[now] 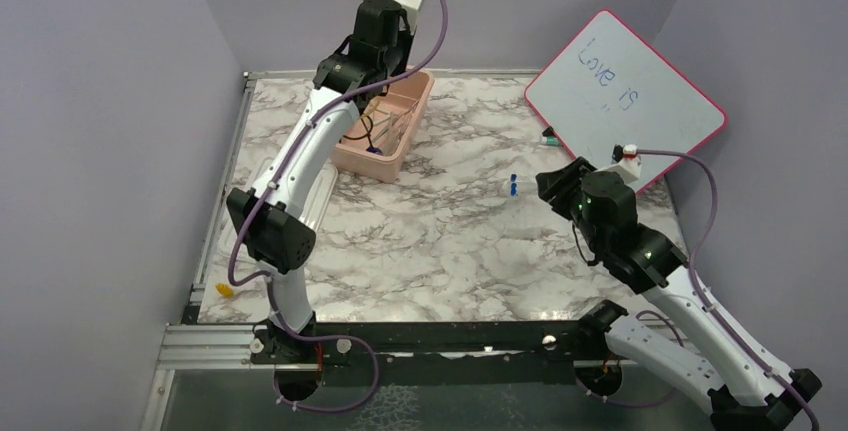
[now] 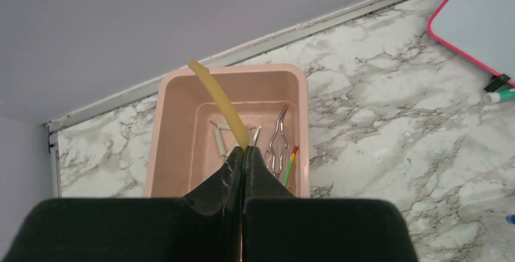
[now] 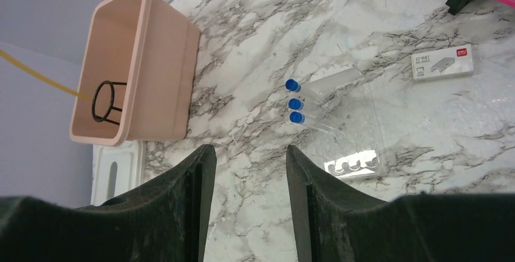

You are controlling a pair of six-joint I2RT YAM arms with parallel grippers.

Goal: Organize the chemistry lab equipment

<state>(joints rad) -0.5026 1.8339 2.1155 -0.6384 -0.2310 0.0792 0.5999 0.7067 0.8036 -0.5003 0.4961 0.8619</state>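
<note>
The left arm [image 1: 300, 151] reaches from its base at the near edge far forward and a little to the right. Its elbow is low at the left and its wrist is high above the pink tub [image 1: 400, 159], pointing down into it. The left fingers [image 2: 234, 174] are clenched partway along the amber rubber tube [image 2: 218, 101]. In the left wrist view the tube curves away from the tips, across the opening of the tub, as far as the far rim.

On the bottom of the tub lie the metal tongs [image 2: 278, 140] and, just beside them on the right, the green-handled tool [image 2: 290, 166]. The black wire ring [image 3: 103, 101] stands inside the tub against one wall. A white lid [image 3: 115, 174] lies on the counter [image 1: 450, 251] just beside the tub.

In the middle of the counter, well apart from the tub, three clear tubes with blue caps [image 3: 296, 101] lie side by side, with a clear rack [image 3: 352, 155] near them and a small white box [image 3: 442, 63] further away.

The right arm [image 1: 690, 291] is folded, its elbow low near its base and its wrist raised, pointing to the left toward the blue caps. The right fingers [image 3: 194, 183] are spread apart and grasp nothing; they hover above bare counter, to the right of the blue caps.

Behind the right arm the red-framed whiteboard [image 1: 625, 91] leans against the wall.
</note>
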